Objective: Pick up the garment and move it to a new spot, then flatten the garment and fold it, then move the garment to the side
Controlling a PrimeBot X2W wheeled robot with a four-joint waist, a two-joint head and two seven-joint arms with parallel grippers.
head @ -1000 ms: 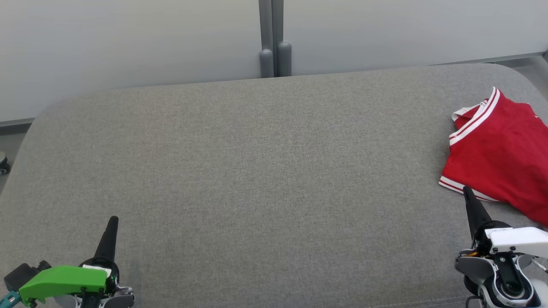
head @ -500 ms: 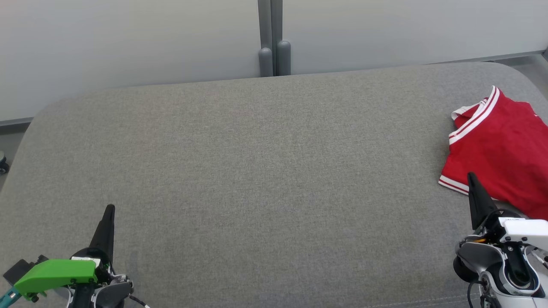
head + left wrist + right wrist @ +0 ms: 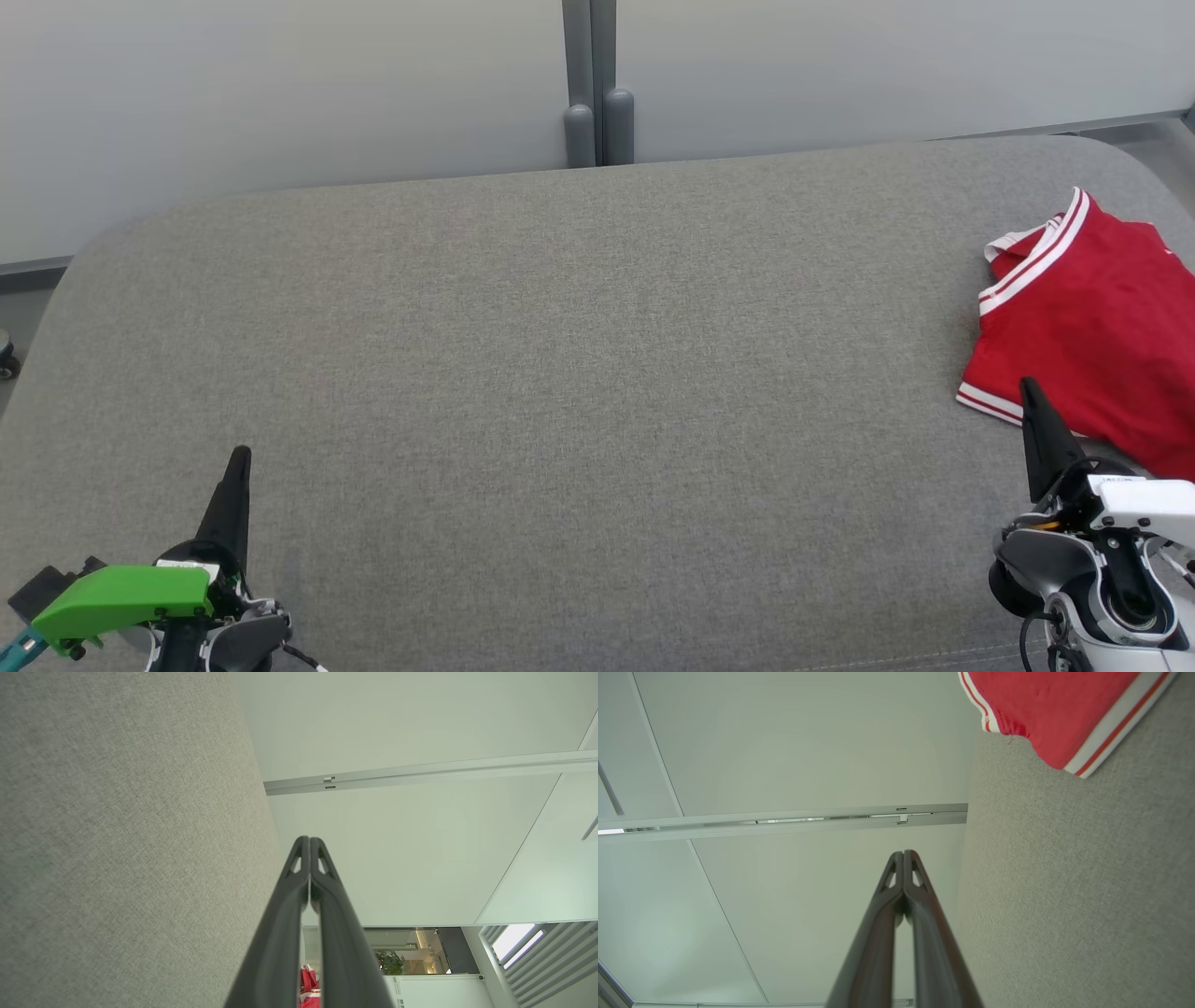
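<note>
Garment (image 3: 1092, 317) sits at the right edge of the head view: a red shirt with white-striped trim, lying rumpled on the grey cushion (image 3: 579, 373) and running out of the frame on the right. I see striped bands along its upper left and lower left edges.

My right gripper (image 3: 1027, 383) is in the lower right corner, its two dark fingers pressed together with nothing between them. Its tip lies just at the shirt's lower left striped edge, and from this view I cannot tell whether it touches. In the right wrist view the closed fingers stand clear of the cloth, which fills the upper right corner there.

My left gripper (image 3: 241, 455) is in the lower left corner, fingers likewise pressed tight and empty, over bare cushion and well apart from the shirt. In the left wrist view the fingertips meet, and a scrap of red shows low in the frame between the fingers.

Behind the cushion I see pale wall panels (image 3: 280, 93) and a grey post (image 3: 593, 121) at top centre.
</note>
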